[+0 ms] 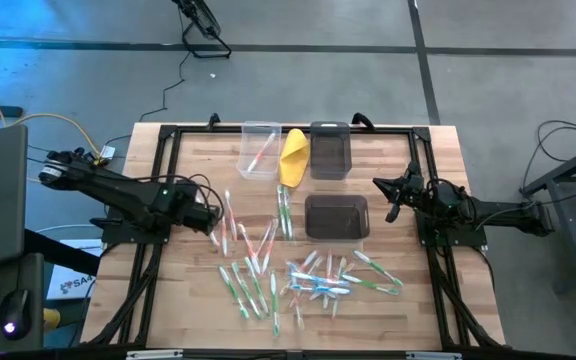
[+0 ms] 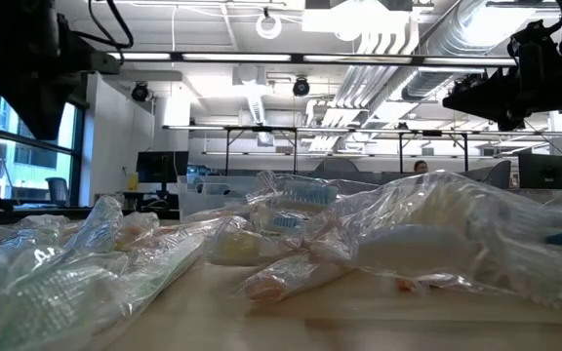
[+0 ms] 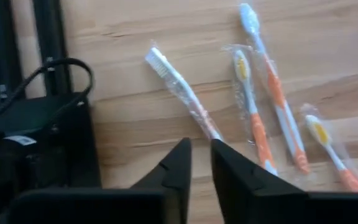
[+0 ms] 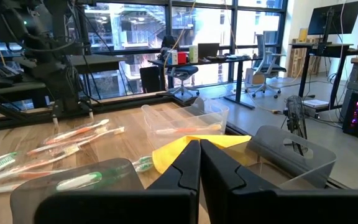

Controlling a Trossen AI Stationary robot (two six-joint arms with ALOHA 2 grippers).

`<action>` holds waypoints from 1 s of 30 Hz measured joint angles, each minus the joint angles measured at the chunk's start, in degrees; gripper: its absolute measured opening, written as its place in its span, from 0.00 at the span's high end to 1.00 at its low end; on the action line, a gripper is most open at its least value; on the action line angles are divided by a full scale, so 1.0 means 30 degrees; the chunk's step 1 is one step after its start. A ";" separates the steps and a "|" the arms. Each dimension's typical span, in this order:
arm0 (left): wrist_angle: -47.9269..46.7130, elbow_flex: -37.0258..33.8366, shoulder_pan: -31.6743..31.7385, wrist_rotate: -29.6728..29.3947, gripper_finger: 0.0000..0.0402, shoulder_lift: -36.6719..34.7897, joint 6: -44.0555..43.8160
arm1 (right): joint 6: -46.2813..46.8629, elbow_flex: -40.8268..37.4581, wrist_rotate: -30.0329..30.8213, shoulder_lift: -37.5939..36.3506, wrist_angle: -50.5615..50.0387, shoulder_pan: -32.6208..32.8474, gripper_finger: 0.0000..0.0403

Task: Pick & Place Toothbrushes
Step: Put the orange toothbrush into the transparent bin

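Over the table's [image 1: 188, 310] left side, the left hand [image 1: 218, 218] hangs low above wrapped toothbrushes [image 1: 268, 275], fingers slightly apart, holding nothing. Most toothbrushes lie scattered mid-table; one sits in the clear bin [image 1: 259, 150]. Right hand [image 1: 388, 195], fingers together, waits beside the dark bins.

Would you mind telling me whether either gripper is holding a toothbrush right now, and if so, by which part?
Nothing is held. The left gripper hovers slightly open above a wrapped toothbrush with nothing between its fingers. The right gripper is shut and empty, raised above the table.

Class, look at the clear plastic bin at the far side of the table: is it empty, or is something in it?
Not empty: the clear plastic bin holds one orange-and-white toothbrush, lying flat on its floor.
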 joint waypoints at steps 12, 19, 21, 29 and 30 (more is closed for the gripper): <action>-0.0303 0.0007 0.0005 0.0015 0.60 0.1439 -0.1861 | -0.0138 0.0000 0.0007 -0.0004 -0.0007 -0.0002 0.99; 0.0406 0.0007 0.0005 0.0102 0.59 0.1812 -0.1705 | -0.0139 0.0002 0.0007 -0.0007 0.0000 -0.0002 0.99; 0.0517 -0.0213 0.0005 0.0099 0.59 0.1733 -0.1694 | -0.0141 -0.0003 0.0007 -0.0006 0.0000 -0.0002 0.99; 0.5327 -0.4150 0.0013 0.2250 0.59 0.1164 -0.2591 | -0.0146 -0.0005 0.0014 -0.0007 0.0000 -0.0002 0.99; 0.5984 -0.4567 0.0013 0.2202 0.59 0.1120 -0.2779 | -0.0146 -0.0001 0.0020 -0.0002 0.0000 -0.0002 0.99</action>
